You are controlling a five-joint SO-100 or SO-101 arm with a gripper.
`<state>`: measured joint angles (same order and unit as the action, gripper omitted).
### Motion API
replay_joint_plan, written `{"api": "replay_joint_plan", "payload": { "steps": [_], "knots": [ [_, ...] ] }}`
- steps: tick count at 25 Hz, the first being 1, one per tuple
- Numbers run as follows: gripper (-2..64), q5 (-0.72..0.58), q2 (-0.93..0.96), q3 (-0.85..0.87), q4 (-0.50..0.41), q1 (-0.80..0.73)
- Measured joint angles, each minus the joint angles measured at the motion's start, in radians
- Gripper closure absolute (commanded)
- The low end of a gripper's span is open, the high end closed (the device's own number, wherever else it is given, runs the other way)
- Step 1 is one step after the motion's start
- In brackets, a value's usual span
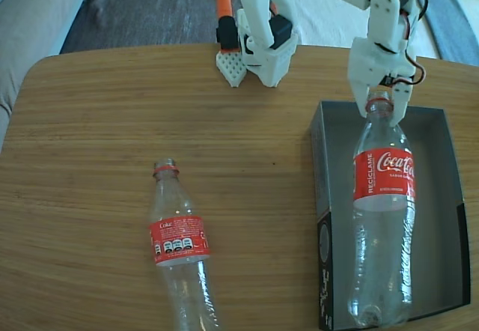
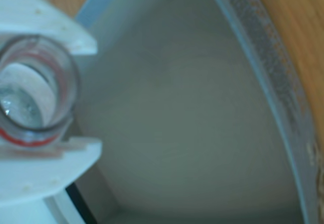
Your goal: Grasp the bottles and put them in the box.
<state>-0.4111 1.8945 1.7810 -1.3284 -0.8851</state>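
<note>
One bottle (image 1: 383,219) lies lengthwise inside the box (image 1: 449,219), its open neck toward the arm; the wrist view shows that neck (image 2: 35,89) clamped between the white fingers (image 2: 48,171). The gripper (image 1: 383,105) is thus closed on the neck, over the box's far end. The placing step looks nearly done: the next move calls for letting go and lifting clear. The second bottle (image 1: 179,248) lies on the desk (image 1: 90,196), well apart to the box's left in the fixed view.

I see held bottle (image 1: 383,219) filling box (image 1: 446,196) middle; narrow floor strips either side. Second bottle (image 1: 181,252) on open table (image 1: 90,196), approach clear all round.
</note>
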Motion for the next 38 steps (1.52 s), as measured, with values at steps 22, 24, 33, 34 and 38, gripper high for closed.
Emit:
{"api": "replay_joint_plan", "payload": {
  "steps": [22, 24, 33, 34, 38],
  "knots": [
    [61.9, 0.006, -0.063, 0.132, 0.072, -0.018],
    [61.9, -0.005, -0.063, 0.132, 0.086, -0.046],
    [61.9, -0.006, -0.063, 0.133, 0.097, -0.049],
    [61.9, -0.006, -0.063, 0.133, 0.103, -0.048],
    [61.9, -0.006, -0.063, 0.133, 0.129, -0.078]
  ]
}}
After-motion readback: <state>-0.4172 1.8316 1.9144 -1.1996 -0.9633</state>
